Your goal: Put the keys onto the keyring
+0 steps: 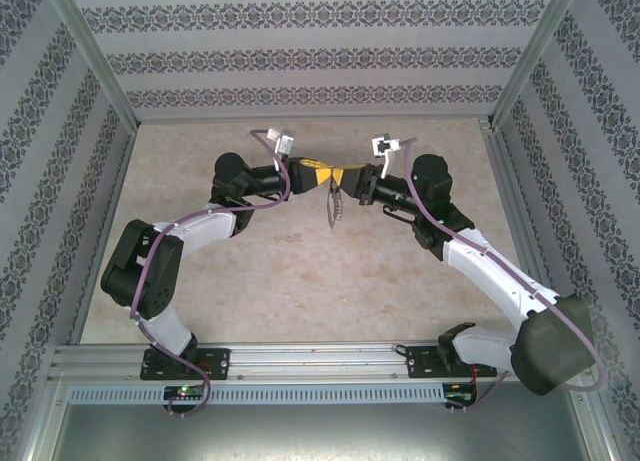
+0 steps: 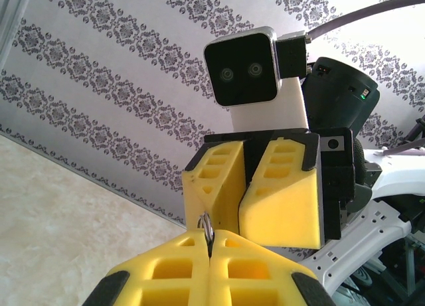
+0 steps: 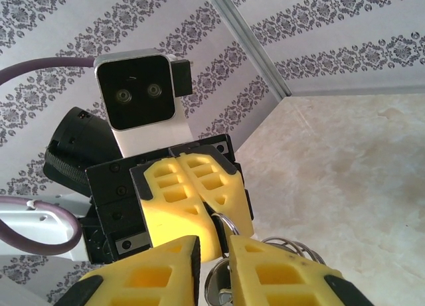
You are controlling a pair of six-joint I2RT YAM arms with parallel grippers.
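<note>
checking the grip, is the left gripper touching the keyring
Touching. The left wrist view shows the keyring pinched in the shut left gripper.

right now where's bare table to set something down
Crowded where left gripper and right gripper meet at the keyring. Bare table from there to the near rail, plus a strip by the back wall.

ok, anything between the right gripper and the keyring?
Nothing visible. Left gripper is shut on a thin metal ring, and the right gripper is right up against it, mid-air above the table. The key is too small to make out.
</note>
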